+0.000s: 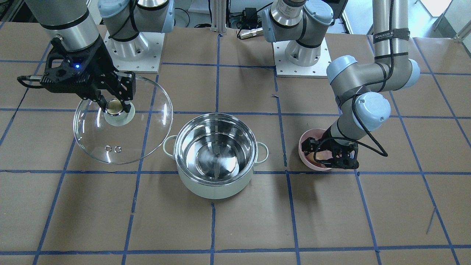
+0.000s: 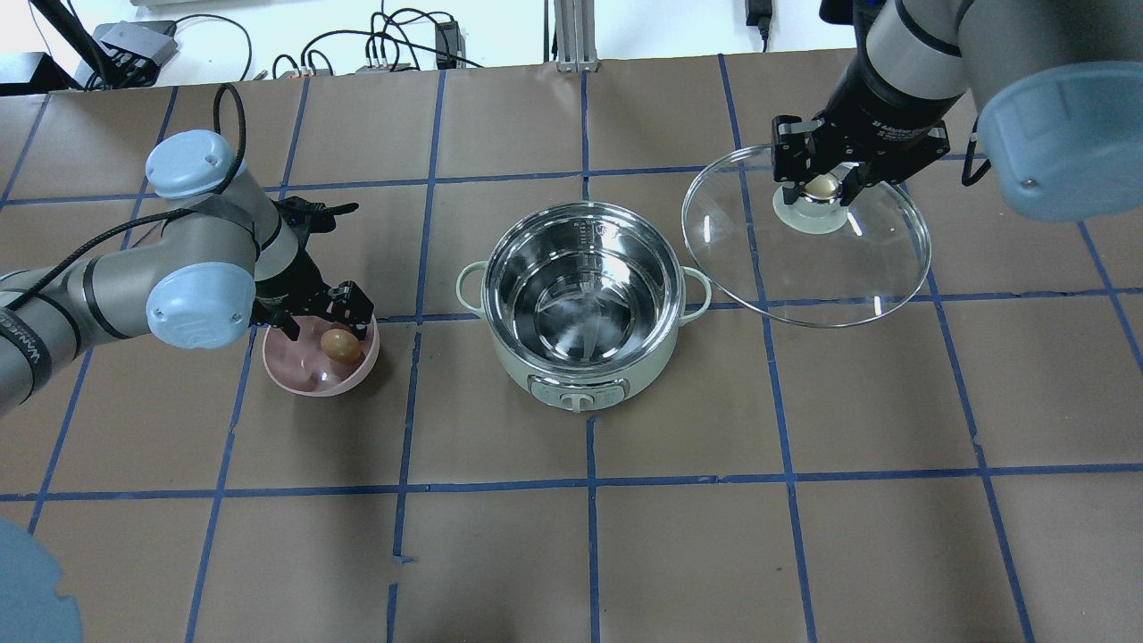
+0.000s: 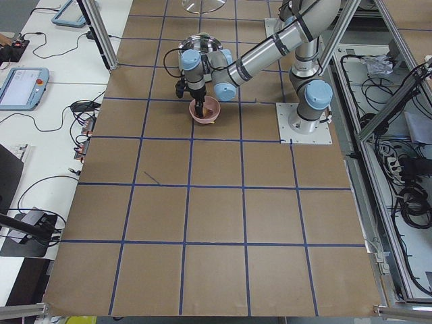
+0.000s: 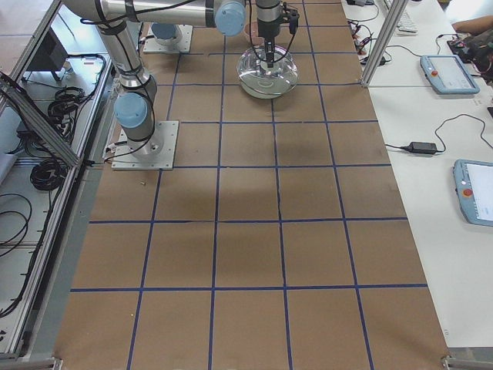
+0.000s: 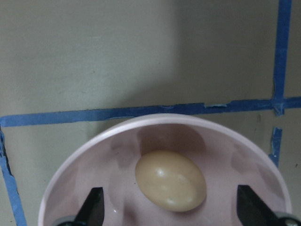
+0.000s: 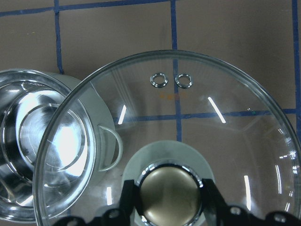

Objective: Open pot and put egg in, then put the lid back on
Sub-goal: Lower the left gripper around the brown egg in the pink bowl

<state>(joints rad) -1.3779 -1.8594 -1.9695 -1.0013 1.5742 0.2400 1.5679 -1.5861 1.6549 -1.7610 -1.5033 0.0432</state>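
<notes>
Left pincer [image 5: 170,209]: wide. It is lowered into the pink bowl [image 5: 221,146], with one fingertip on each side of the egg [image 5: 170,180]. The egg lies on the bowl floor, midway between the fingertips, with a clear gap to each (no contact shows in the wrist view). The bowl stands on the counter [image 2: 589,536] to the left of the pot [image 2: 527,366], apart from it.

Right pincer [image 2: 821,189]: narrow, clamped on the metallic knob [image 6: 170,193] of the lid [image 2: 830,268]. I grip the knob from two opposite sides, and the glass dome spreads out below the grip, knob uppermost. The lid is off the pot and is held up in the air to the pot's right. The edge nearest the pot is just beside the pot's right loop handle [image 2: 701,290]. The lid rim is well clear of the counter.

Pot: uncovered and upright, at the middle of the counter between my two arms. Its steel interior is open to view from above.
</notes>
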